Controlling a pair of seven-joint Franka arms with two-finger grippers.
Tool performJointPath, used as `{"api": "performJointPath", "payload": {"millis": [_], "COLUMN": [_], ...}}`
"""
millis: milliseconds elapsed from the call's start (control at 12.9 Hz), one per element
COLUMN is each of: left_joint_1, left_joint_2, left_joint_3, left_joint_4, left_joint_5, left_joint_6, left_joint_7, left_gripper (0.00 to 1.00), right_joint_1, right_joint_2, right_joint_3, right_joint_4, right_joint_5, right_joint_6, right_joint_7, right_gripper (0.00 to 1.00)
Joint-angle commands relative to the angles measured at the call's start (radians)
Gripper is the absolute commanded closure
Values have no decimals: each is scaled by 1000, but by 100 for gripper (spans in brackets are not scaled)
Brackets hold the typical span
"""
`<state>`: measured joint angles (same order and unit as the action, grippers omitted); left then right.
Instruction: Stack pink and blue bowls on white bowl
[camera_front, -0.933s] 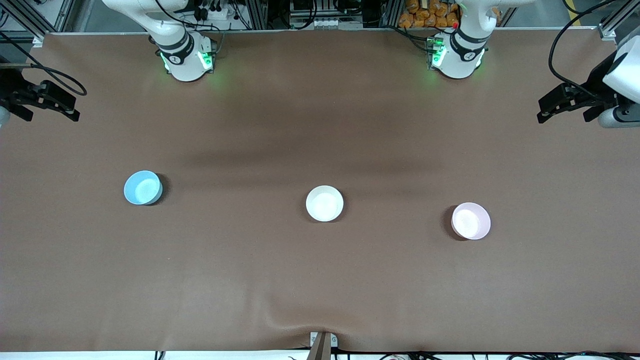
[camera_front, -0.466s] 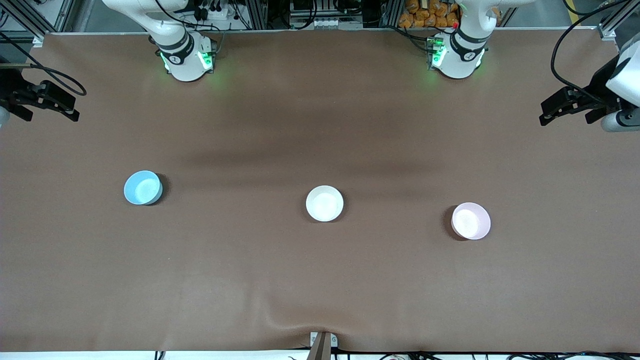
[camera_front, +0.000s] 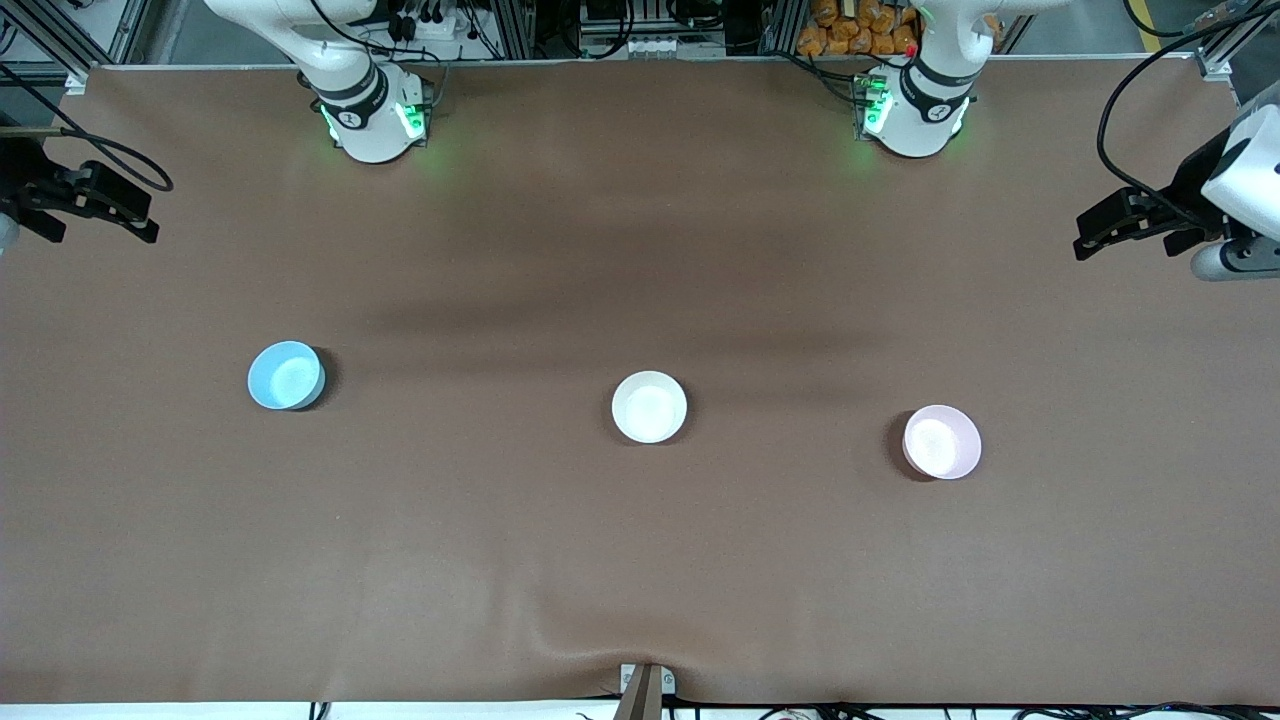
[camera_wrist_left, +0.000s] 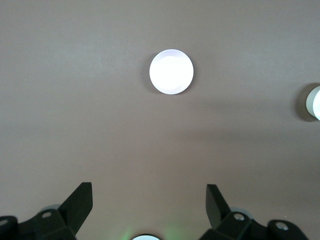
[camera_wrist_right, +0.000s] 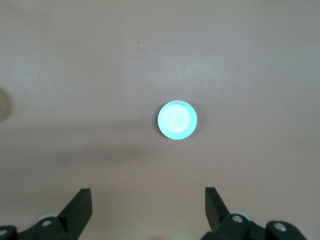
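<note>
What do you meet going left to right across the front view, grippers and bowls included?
right gripper → blue bowl → white bowl → pink bowl → left gripper

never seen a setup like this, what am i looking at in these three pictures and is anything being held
Two robot arms stand at a table covered in a brown mat. The wide picture comes from a high camera facing them, with their bases along its top. The other two come from cameras on each arm's wrist, looking down past its own open jaws.

On the mat sit three small bowls, apart and empty: the blue bowl toward the right arm's end, the white bowl in the middle, and the pink bowl toward the left arm's end, nearest the front camera.

Nothing is held. The left gripper and the right gripper each hang over their own end of the table, well away from the bowls.
</note>
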<state>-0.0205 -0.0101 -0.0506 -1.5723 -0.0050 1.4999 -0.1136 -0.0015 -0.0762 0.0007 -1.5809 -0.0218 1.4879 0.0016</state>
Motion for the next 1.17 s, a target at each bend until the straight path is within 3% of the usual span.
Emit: {"api": "performJointPath", "payload": {"millis": [0, 389, 622, 1088], "left_joint_1": [7, 27, 37, 37], "left_joint_2": [4, -2, 2, 177], "left_joint_3": [-2, -2, -2, -5], "left_joint_4": [-21, -175, -311, -416], "left_joint_5": [14, 14, 14, 14], "left_joint_6": [-3, 173, 349, 621], "left_joint_7": [20, 20, 20, 8], "left_gripper": [0, 0, 0, 0], "right_joint_1": [-15, -15, -17, -17], "right_joint_2": [-1, -1, -1, -1], "right_joint_3": [10, 10, 10, 10], "right_joint_4": [6, 6, 6, 6], "right_joint_5": [5, 3, 3, 3], "right_joint_6": [-9, -9, -9, -9], "right_joint_7": [0, 0, 0, 0], "right_gripper": [0, 0, 0, 0]}}
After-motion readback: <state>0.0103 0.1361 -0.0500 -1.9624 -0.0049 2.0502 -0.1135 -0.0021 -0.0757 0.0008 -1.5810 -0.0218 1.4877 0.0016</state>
